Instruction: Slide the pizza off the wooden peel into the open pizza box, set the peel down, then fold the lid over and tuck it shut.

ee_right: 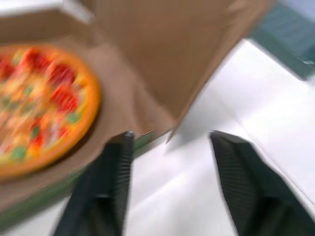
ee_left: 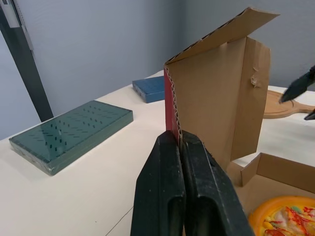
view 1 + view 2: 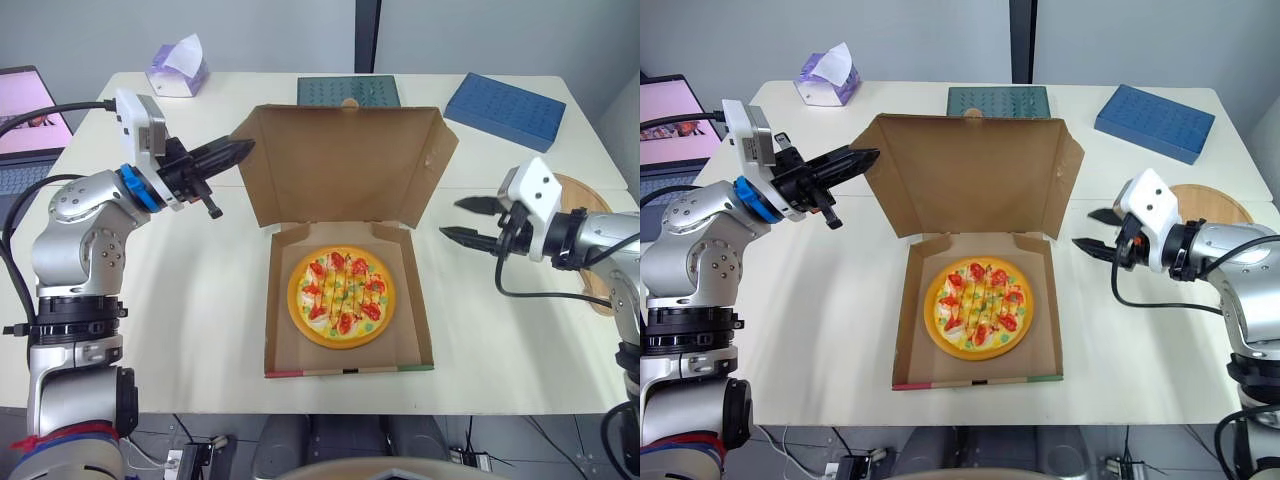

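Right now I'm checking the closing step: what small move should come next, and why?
Probably the left gripper tips the lid toward the pizza: shut, it meets the upright lid's left edge, the pizza lies boxed, the right gripper hangs open aside.

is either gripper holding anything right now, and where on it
The left gripper pinches the pizza box lid by its left side edge, near the upper corner. The right gripper is open and holds nothing.

Tissue box [image 3: 178, 70] sitting at table's [image 3: 180, 330] far-left corner; green perforated slab [image 3: 348, 92] lying mid-back, blue slab [image 3: 505, 110] far right; laptop [image 3: 25, 110] glowing pink beside left edge.
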You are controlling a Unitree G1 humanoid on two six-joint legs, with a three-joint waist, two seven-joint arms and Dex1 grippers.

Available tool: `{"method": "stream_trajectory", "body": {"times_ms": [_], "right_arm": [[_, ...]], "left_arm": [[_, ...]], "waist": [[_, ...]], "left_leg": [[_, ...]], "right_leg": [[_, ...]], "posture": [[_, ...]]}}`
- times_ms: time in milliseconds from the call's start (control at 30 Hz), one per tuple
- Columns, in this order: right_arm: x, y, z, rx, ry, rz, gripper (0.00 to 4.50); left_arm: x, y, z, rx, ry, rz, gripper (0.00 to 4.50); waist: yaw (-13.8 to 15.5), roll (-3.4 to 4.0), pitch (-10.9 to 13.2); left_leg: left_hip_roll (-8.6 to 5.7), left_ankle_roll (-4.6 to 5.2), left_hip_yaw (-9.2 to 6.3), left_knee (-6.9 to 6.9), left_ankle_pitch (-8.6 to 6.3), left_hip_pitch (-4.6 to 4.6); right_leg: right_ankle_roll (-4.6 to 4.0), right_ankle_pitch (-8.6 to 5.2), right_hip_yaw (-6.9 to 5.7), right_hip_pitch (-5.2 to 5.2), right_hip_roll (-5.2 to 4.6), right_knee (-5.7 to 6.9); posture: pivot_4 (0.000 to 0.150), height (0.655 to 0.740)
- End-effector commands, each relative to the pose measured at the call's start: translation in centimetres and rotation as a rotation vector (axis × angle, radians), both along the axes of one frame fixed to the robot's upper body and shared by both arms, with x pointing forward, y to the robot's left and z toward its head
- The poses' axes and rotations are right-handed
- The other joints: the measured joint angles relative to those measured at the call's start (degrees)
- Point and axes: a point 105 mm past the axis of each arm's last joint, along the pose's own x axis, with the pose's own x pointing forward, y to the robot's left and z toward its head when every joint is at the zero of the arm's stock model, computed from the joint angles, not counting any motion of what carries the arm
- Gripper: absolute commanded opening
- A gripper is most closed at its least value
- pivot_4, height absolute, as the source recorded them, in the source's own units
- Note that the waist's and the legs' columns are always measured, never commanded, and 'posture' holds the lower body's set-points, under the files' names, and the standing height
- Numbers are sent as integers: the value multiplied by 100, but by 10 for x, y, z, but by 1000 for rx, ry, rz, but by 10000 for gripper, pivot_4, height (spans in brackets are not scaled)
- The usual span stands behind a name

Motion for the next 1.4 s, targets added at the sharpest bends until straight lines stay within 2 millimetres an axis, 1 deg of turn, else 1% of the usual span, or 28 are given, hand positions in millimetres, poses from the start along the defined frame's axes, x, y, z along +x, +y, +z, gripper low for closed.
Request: {"method": "stream_trajectory", "body": {"times_ms": [33, 133, 233, 300, 333, 367, 600, 667, 767, 900, 1067, 1200, 1233, 1300, 1333, 1400], "right_arm": [[0, 12, 25, 115, -51, -17, 40362], [5, 24, 28, 180, -35, -36, 40362], [18, 25, 28, 215, -41, -110, 40362], [22, 26, 29, 221, -49, -125, 36653], [22, 28, 28, 217, -54, -118, 34546], [22, 29, 29, 218, -53, -114, 31378], [26, 34, 31, 217, -71, -117, 6805], [26, 34, 32, 214, -78, -119, 997], [27, 31, 37, 197, -109, -144, 412], [26, 25, 44, 171, -157, -184, 412], [25, 20, 50, 154, -188, -226, 412], [27, 15, 54, 148, -217, -273, 412], [28, 14, 55, 143, -226, -282, 412], [29, 14, 57, 136, -235, -293, 412], [28, 14, 58, 137, -239, -297, 412], [25, 16, 63, 137, -247, -296, 412]], "left_arm": [[-5, -2, 20, 6, -84, -9, 0], [-5, -3, 21, 5, -86, -13, 0], [-6, -4, 22, 4, -92, -14, 0], [-6, -4, 23, 1, -97, -12, 0], [-6, -4, 23, 0, -98, -11, 0], [-6, -4, 23, -1, -98, -9, 0], [-8, -7, 20, -20, -81, -4, 0], [-8, -8, 20, -18, -76, 0, 0], [-4, -15, 20, -20, -53, 22, 0], [2, -34, 17, -1, -26, 22, 0], [14, -52, 25, -15, 3, 45, 0], [23, -65, 32, -37, 32, 66, 0], [24, -69, 34, -51, 42, 61, 0], [18, -83, 36, -59, 65, 10, 0], [15, -86, 37, -57, 71, -4, 0], [10, -85, 41, -56, 70, -12, 0]], "waist": [[-8, 1, 0], [-6, 1, 0], [-7, 0, 0], [-10, 0, 0], [-10, 0, 0], [-10, 0, 0], [-23, 0, 0], [-29, 0, 0], [-35, 0, 0], [-16, 0, 0], [-12, 0, 0], [-12, 0, 0], [-14, 0, 0], [-24, 0, 0], [-39, 0, 0], [-70, 0, 0]], "left_leg": [[-1, -1, 1, 0, 0, 0], [-1, -2, -3, -1, 1, -2], [-3, -1, -8, -1, 1, -4], [-3, -1, -8, -1, 1, -4], [-4, -1, -8, -1, 1, -4], [-4, -1, -8, -1, 1, -5], [-4, 0, -9, -1, 0, -5], [-4, 0, -9, -1, 0, -4], [-4, 1, -9, -1, 0, -5], [-6, 1, -13, 0, 0, -8], [-9, 0, -15, 3, 1, -11], [-8, -1, -13, 2, 1, -11], [-9, -1, -13, 3, 1, -11], [-9, -3, -12, 2, 3, -11], [-9, -4, -12, 2, 3, -11], [-9, -15, -12, 1, 10, -13]], "right_leg": [[0, 0, 1, -2, 0, 1], [0, 0, 0, -3, 0, 3], [0, 0, -1, -5, 0, 3], [0, 0, -1, -5, 0, 4], [0, 0, -1, -6, -1, 4], [0, 1, -1, -6, -1, 4], [0, 1, -1, -7, -1, 7], [0, 1, -2, -8, 0, 8], [0, 1, -2, -8, 0, 9], [1, 1, -2, -8, 0, 9], [3, 2, -2, -9, 0, 8], [3, 2, -2, -9, 0, 9], [3, 2, -1, -9, 0, 9], [3, 2, -1, -11, 0, 9], [3, 2, -1, -12, 0, 10], [3, 2, 0, -14, 0, 10]], "posture": [[1500, 7400], [1500, 7400], [1500, 7400], [1500, 7400], [1500, 7400], [1500, 7400], [1500, 7400], [1500, 7400], [1500, 7400], [1500, 7400], [1500, 7400], [1500, 7400], [1500, 7400], [1500, 7400], [1500, 7400], [1500, 7400]]}}
